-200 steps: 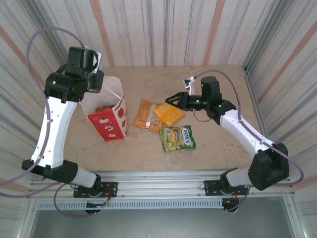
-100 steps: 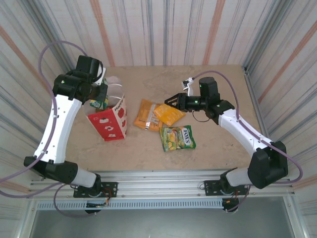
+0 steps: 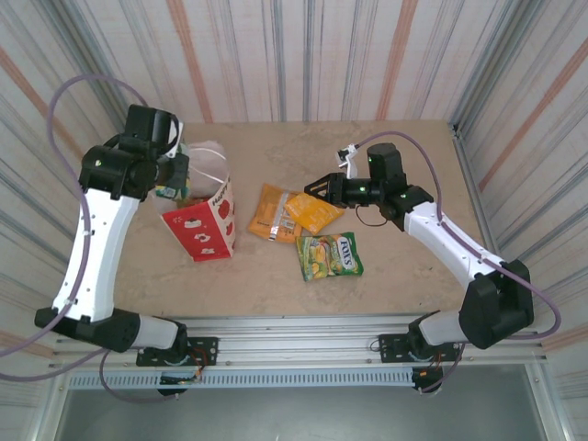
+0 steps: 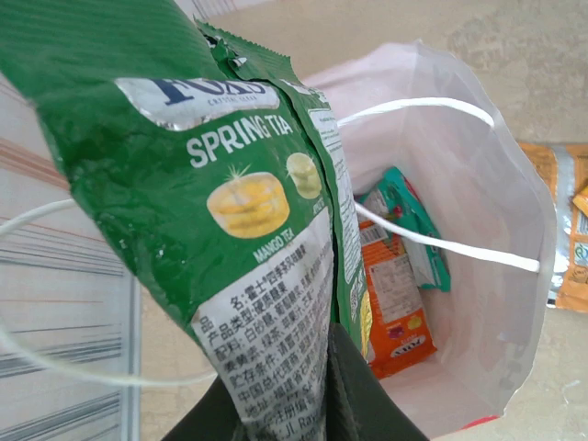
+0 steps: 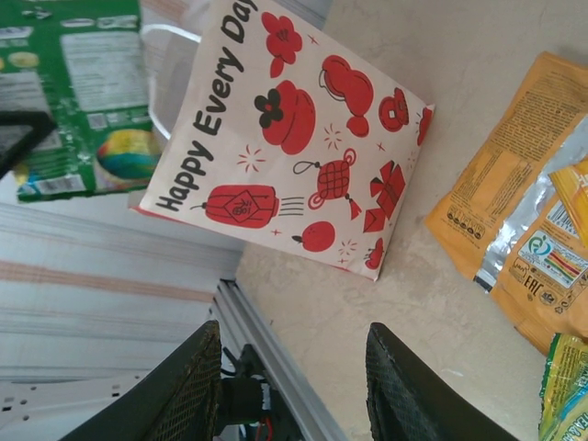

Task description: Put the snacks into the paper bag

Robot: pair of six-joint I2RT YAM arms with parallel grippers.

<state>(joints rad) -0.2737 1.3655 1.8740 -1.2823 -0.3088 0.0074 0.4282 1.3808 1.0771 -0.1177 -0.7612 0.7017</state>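
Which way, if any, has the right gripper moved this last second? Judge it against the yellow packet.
No. The right gripper hangs open just beyond the far edge of the yellow packet, as before.

The paper bag (image 3: 200, 220) stands on the left part of the table (image 3: 276, 294), mouth up; the left tool (image 3: 176, 175) sits above its rear-left rim, clamping a held packet (image 4: 248, 211) that hangs over the mouth (the string handles (image 4: 441, 243) pass on either side of it); inside the bag a bottom packet (image 4: 395, 312) lies on the floor, a leaning packet (image 4: 415, 230) behind it; right of the bag, mid-table, a top packet (image 3: 314, 210) overlaps an under packet (image 3: 266, 213) to its left; a front packet (image 3: 331, 255) lies just before that pair, nearer the arm bases; the right tool (image 3: 317, 186) hovers just behind the pair, facing the bag.
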